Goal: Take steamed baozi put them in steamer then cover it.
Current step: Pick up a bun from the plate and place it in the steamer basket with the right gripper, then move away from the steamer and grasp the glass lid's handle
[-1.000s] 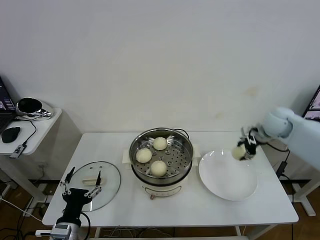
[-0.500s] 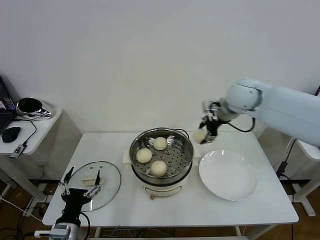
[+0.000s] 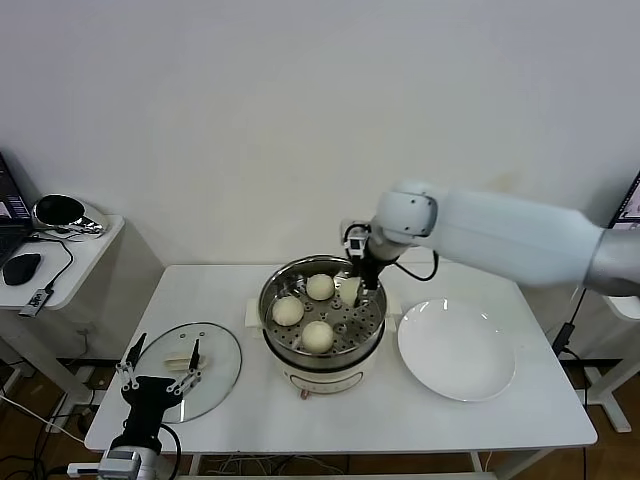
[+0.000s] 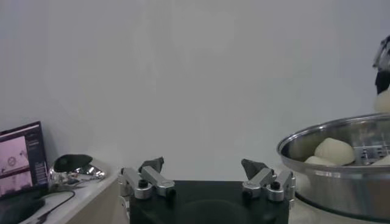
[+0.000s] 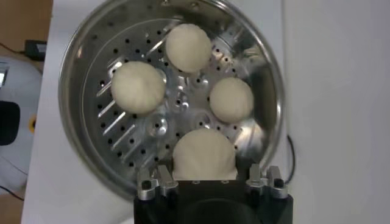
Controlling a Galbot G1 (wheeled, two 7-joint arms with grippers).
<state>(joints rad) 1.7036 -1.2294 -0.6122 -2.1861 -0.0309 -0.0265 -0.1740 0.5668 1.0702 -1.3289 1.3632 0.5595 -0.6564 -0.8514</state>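
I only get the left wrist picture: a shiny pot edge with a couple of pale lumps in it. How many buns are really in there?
Observer: Three baozi lie on the steamer's perforated tray; a fourth baozi is held just above it.
Visitor: Held by what?
Observer: The right gripper, shut on that bun, over the tray's open spot.
Visitor: Where did the buns come from?
Observer: I cannot tell; a white plate sits on the table on the steamer's right side, with no buns on it.
Visitor: And the lid?
Observer: The glass cover lies flat on the table at the steamer's left side, with the open left gripper over its near edge.
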